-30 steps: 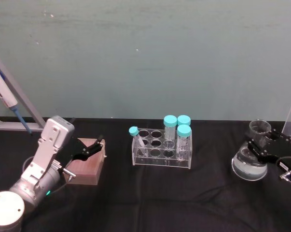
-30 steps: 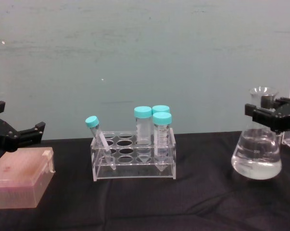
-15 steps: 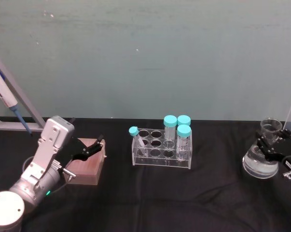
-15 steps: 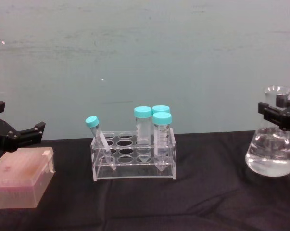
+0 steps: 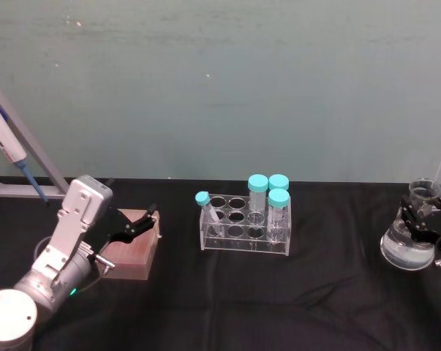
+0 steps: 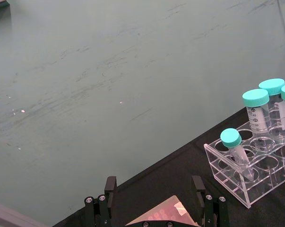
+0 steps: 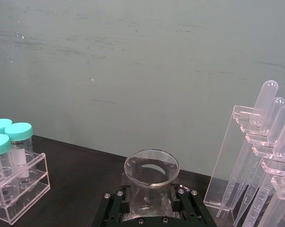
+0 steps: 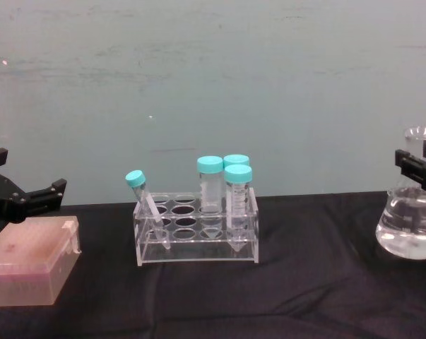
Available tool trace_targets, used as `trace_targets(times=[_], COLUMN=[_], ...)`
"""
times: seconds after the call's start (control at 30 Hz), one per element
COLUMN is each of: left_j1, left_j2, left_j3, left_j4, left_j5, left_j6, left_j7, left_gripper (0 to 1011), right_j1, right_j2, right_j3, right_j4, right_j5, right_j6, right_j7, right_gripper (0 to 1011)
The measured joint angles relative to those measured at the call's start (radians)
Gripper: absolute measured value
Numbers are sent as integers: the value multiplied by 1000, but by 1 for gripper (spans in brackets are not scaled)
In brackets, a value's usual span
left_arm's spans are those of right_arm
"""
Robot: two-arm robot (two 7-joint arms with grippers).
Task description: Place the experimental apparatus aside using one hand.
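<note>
Glass conical flask (image 5: 408, 242) with clear liquid stands upright at the far right of your black table (image 5: 279, 307), well apart from the central tube rack (image 5: 243, 227). Your right gripper (image 5: 425, 218) has its jaws clamped on the flask's neck; a clear rack of upside-down test tubes rises just beside it. Your left gripper (image 5: 136, 223) hangs over the pink box (image 5: 132, 248), jaws apart.
</note>
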Motion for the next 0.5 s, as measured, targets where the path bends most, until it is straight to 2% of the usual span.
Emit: trace_targets(times=[0.5], left_j1=[0], left_j2=[0], left_j3=[0], left_j4=[0], left_j5=[0], left_j6=[0], left_j7=[0], left_gripper=[1000], right_j1=[-12], right_j2=[-22], right_j3=[30], right_j4=[1], right_j5=[-29], right_j6=[9], right_j7=[9], right_gripper=[456])
